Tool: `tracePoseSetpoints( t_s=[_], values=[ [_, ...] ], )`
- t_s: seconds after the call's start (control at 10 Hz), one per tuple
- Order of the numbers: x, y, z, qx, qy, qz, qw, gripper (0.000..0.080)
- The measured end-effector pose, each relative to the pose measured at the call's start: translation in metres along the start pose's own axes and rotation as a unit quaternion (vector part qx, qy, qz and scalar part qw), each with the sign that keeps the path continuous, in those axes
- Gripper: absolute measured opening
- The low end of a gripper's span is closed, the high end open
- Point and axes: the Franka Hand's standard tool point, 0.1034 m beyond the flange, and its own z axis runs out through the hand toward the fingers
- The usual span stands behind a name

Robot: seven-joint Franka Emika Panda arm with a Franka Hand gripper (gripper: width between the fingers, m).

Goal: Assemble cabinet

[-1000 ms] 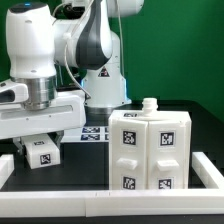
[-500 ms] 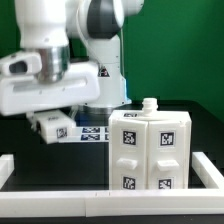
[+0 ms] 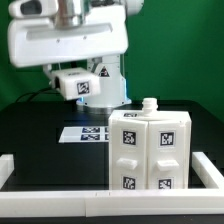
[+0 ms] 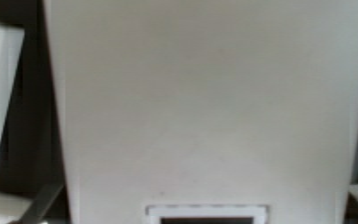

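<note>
We see the gripper high above the black table, towards the exterior view's left; a second ago it was down near the tabletop, and half a second ago it was part of the way up; it has since risen further and swung towards the middle. Its fingers are clenched on a small white tagged block, which hangs in the air under the hand and has travelled up with it. In the wrist view a broad white surface fills nearly the whole picture, with the edge of a tag at one border; we cannot make out the fingers there.

The cabinet stands upright on the table at the exterior view's right, well apart from the gripper and in the same spot as before; its tagged door fronts face the camera. The marker board lies flat just beside it, towards the exterior view's left, and the arm no longer hides any of it. A white rail borders the table's near edge.
</note>
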Motion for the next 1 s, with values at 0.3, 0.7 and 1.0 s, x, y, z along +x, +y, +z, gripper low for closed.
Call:
tracePoseSetpoints(
  t_s=[0.3,0.7,1.0],
  values=[
    [0.002,0.0,0.007,-0.002,0.002,-0.004,1.0,0.0544],
    [0.012,-0.007,-0.002,-0.001,0.002,-0.011,1.0,0.0544],
    [0.044,-0.025,-0.01,-0.009,0.02,-0.026,0.999,0.0544]
  ],
)
